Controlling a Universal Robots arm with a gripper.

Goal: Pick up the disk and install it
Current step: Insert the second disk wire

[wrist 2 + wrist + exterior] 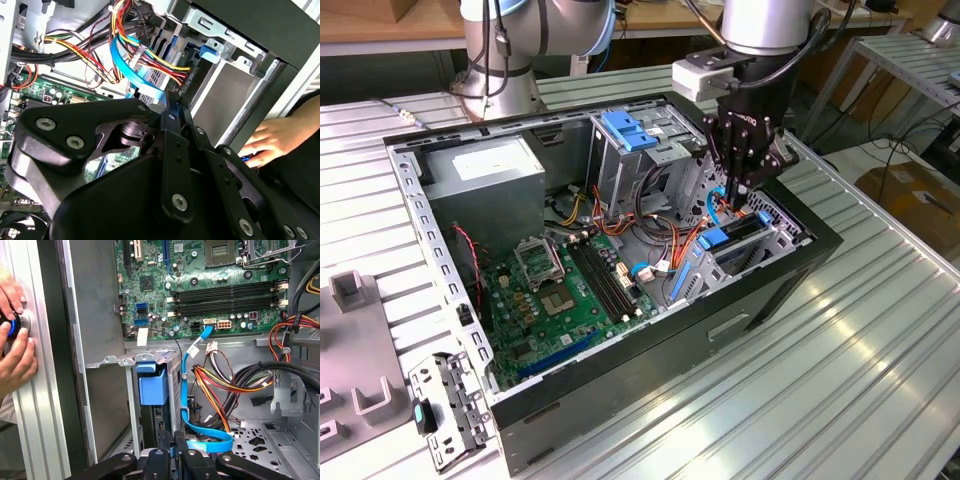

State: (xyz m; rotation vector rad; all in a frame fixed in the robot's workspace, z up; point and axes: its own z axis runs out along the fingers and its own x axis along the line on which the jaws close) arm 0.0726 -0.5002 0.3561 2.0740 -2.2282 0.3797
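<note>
In the bay, disk (152, 390) stands on edge.

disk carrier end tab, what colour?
Bright blue; the disk shows best in the first wrist view.

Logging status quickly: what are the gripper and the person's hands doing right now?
Black gripper: above the dark hard drive in a blue plastic carrier; shut.
Person's hands: on a round blue button.

Green motherboard (570, 290) lies inside the open computer case (650, 370).
</note>
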